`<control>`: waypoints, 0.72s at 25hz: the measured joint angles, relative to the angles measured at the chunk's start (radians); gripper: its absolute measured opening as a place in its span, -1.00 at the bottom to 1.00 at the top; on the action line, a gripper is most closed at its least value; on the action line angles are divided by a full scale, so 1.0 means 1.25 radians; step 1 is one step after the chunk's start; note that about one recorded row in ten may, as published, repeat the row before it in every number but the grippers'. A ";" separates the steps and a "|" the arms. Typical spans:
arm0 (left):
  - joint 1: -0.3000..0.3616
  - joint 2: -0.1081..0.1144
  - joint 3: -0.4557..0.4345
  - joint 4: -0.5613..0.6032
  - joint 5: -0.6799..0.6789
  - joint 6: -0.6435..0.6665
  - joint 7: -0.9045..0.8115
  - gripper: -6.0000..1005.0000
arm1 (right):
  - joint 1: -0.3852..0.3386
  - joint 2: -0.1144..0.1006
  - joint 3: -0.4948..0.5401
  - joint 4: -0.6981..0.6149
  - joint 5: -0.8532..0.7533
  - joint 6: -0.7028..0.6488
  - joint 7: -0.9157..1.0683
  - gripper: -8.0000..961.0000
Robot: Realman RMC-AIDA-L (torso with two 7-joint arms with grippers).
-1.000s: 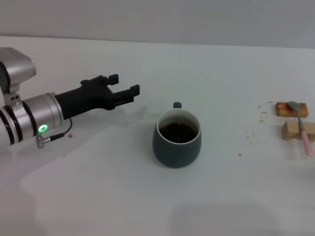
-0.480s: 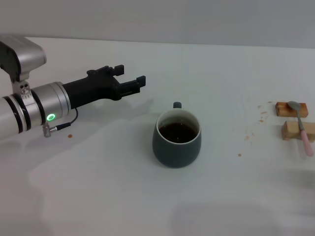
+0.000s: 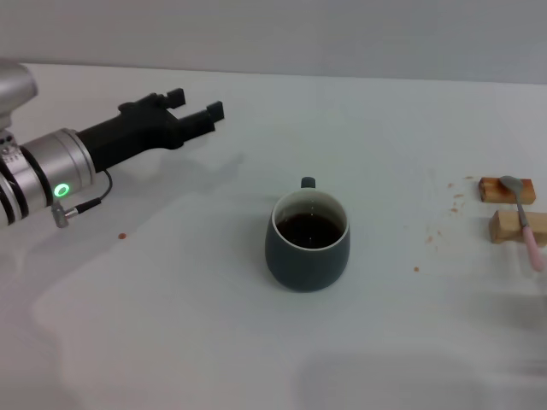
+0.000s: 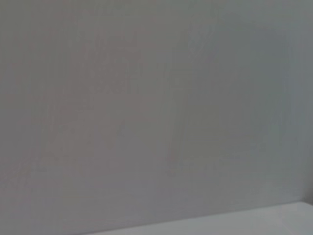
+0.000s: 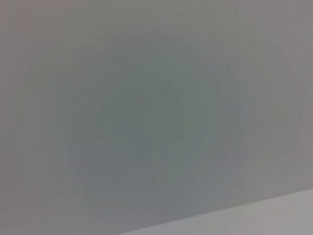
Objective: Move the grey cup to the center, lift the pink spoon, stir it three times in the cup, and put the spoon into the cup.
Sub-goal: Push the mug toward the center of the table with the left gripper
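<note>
Head view shows the grey cup (image 3: pixel 307 242) standing upright near the middle of the white desk (image 3: pixel 171 342), dark liquid inside, its small handle turned to the far side; the left gripper (image 3: pixel 195 108) hovers well apart from it at the far left, fingers spread open and holding nothing; the pink spoon (image 3: pixel 524 220) lies across two wooden blocks (image 3: pixel 511 207) at the right edge; the right gripper is out of sight

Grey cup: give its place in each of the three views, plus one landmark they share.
Head view: the grey cup stands mid-table, apart from the left gripper.
Left wrist view: not in it.
Right wrist view: not in it.
Shared landmark: the pale table edge, possibly showing low in both wrist views.
</note>
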 joint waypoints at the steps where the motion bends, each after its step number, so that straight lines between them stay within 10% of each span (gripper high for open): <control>1: 0.002 0.002 -0.007 0.000 0.000 0.002 0.001 0.66 | 0.002 0.000 -0.003 0.001 0.000 0.005 0.000 0.08; 18: 0.007 0.004 -0.021 -0.006 0.000 0.004 0.007 0.65 | 0.018 0.002 -0.028 0.012 0.000 0.058 -0.002 0.07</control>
